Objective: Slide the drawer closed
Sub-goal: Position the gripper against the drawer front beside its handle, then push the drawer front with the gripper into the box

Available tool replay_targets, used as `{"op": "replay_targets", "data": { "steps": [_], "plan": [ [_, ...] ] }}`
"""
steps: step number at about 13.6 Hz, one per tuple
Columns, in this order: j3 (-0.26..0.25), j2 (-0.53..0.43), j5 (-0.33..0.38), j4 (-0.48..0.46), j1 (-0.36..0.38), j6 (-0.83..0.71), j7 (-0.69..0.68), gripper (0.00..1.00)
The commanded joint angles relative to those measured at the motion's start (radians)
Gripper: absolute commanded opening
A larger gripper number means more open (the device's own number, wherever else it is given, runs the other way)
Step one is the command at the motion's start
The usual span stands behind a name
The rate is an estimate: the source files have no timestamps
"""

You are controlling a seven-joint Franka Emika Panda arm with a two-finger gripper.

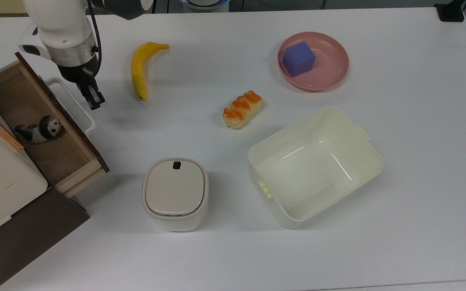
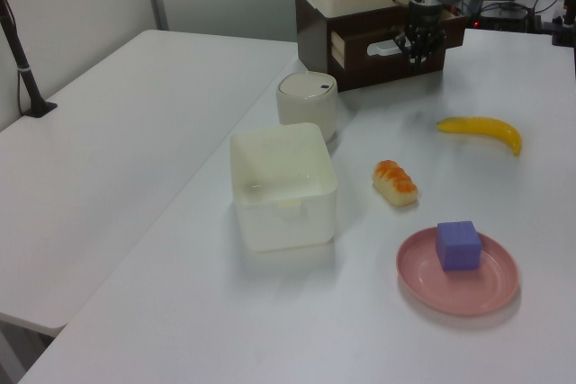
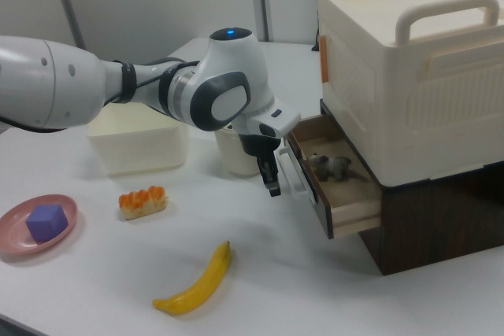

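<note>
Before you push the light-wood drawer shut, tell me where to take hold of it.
Take the white plastic loop handle on the light-wood drawer's dark brown front panel, coming from the open table side. The loop juts outward, leaving a gap for a finger. The gripper hangs beside it already.

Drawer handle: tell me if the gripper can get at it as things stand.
Probably yes. The gripper hangs just off the handle on the drawer front, on the table side. Nothing lies between them; the banana sits further away.
</note>
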Motion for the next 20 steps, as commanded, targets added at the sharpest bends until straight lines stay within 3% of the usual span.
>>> {"op": "replay_targets", "data": {
  "steps": [1,9,11,20],
  "plan": [
    [-0.007,0.038,-0.046,0.027,-0.009,0.062,0.016,0.00],
    [-0.021,0.084,-0.187,0.056,-0.026,0.183,0.011,0.00],
    [-0.021,0.119,-0.212,0.117,-0.041,0.183,0.011,0.00],
    [-0.025,0.200,-0.242,0.198,-0.075,0.245,0.011,0.00]
  ]
}}
